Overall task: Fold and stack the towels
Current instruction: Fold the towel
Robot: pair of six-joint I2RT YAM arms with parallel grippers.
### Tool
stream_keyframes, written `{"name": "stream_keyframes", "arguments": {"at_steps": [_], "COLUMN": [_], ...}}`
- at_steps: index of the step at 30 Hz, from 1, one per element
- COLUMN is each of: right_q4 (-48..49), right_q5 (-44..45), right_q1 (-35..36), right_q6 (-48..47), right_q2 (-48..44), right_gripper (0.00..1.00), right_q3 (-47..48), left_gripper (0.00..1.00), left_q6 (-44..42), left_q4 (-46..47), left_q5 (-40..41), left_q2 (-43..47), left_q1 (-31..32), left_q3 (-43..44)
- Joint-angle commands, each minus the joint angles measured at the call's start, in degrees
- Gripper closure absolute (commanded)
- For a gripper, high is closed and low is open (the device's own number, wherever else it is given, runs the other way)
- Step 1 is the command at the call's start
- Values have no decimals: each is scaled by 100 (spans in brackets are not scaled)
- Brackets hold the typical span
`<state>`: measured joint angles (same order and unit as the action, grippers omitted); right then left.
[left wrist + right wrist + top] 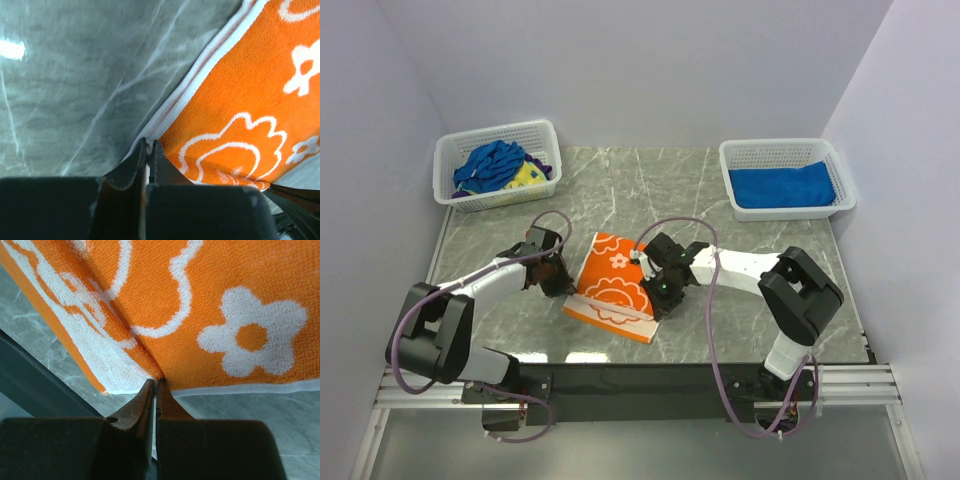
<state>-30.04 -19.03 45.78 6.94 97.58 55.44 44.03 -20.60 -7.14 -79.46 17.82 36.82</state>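
Note:
The orange towel [615, 285] with white flower outlines lies folded over on the marble table between the two arms. My left gripper [558, 278] is shut on its left white-striped edge; in the left wrist view the towel [240, 100] runs into the closed jaws. My right gripper [658, 290] is shut on the towel's right edge, and the right wrist view shows the cloth [200, 305] pinched at the fingertips. A plain blue towel [783, 186] lies folded in the right basket. A crumpled blue towel [490, 165] and a yellow towel [527, 176] sit in the left basket.
A white mesh basket [448, 160] stands at the back left and another white mesh basket [775, 150] at the back right. The table's dark front edge [700, 375] runs just below the orange towel. Purple cables loop off both arms.

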Motion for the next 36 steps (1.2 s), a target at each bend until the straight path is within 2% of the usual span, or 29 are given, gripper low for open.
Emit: {"name": "stream_keyframes", "arguments": {"at_steps": [1,7,21,27,36], "right_q4": [139,-116,-801,-845,-354], "right_q5": [584,848,910,830,532], "right_q1": [-323,-588,-272,97,318], "right_q6": [-69,-245,-105,97,352], "right_q2": [297,122,-1056,-1276,-1031], "right_gripper": [100,100,100,100,100], "right_q3": [19,239,503,363,-226], "left_gripper": [100,100,100,100,100], "left_q6": [97,62,-281,-307,-114], "left_q4": [320,416,-848,-1068,-744], "left_q5": [283,265,362,213,134], "left_q2": [-245,-667,273,677,1003], "left_q1": [2,2,2,2,11], "left_q3": [254,764,1574,1381,248]}}
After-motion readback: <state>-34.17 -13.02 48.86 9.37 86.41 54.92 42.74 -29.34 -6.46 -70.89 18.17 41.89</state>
